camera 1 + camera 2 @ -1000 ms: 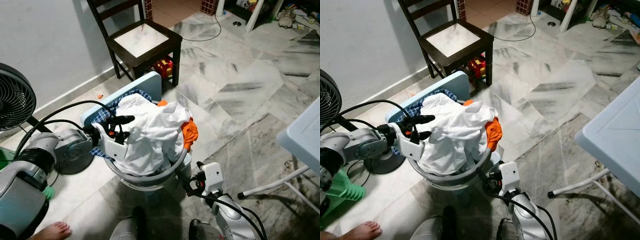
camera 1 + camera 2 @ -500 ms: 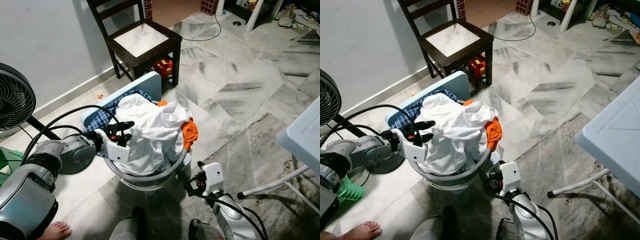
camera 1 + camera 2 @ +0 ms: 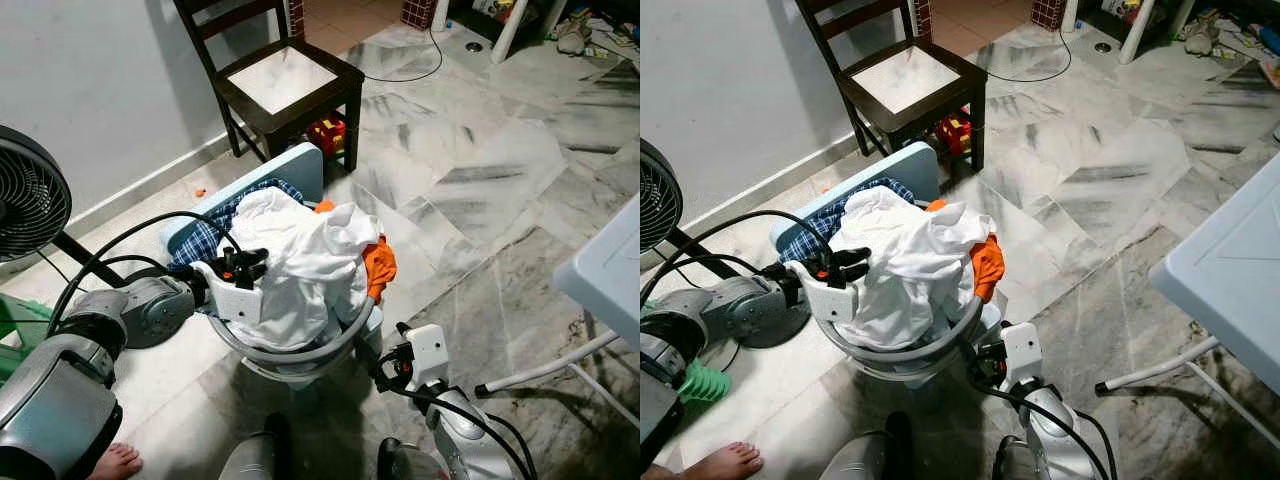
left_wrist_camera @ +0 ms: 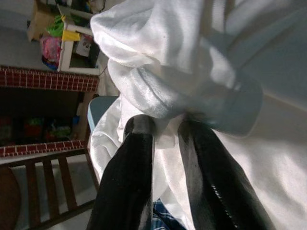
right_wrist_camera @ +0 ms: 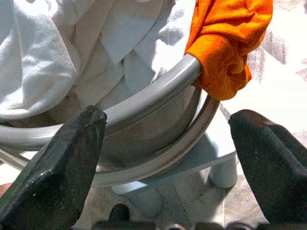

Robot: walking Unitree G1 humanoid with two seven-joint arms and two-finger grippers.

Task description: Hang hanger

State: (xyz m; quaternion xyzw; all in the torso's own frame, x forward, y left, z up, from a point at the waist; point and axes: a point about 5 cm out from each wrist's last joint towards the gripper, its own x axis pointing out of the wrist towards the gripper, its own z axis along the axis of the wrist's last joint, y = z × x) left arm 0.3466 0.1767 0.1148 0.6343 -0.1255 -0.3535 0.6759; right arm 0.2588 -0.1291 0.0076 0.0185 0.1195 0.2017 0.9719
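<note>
Left claw point(image 3: 243, 268) left of centre in the head view, pushed into the near-left edge of the white clothes point(image 3: 305, 260); fingers point(image 4: 132, 172) narrow, almost together, with a fold of white cloth pressed against their tips, though whether pinched cannot be told. Right claw point(image 3: 372, 365) low and right of centre, spread wide, just outside the grey rim of the laundry basket point(image 3: 300, 352), touching nothing. Heaped in the basket: white clothes on top, an orange garment point(image 3: 379, 262) spilling over the right rim, blue plaid cloth point(image 3: 208, 235) at the upper left. No hanger to be made out in the pile. Behind the basket, a light-blue stool point(image 3: 296, 166); further up, a dark wooden chair point(image 3: 285, 85) with a red toy point(image 3: 327, 133) beneath. Black fan point(image 3: 30, 205) at the left edge, a person's bare foot point(image 3: 118, 461) at lower left, a white desk point(image 3: 610, 270) at right, all on marble floor point(image 3: 480, 180).
</note>
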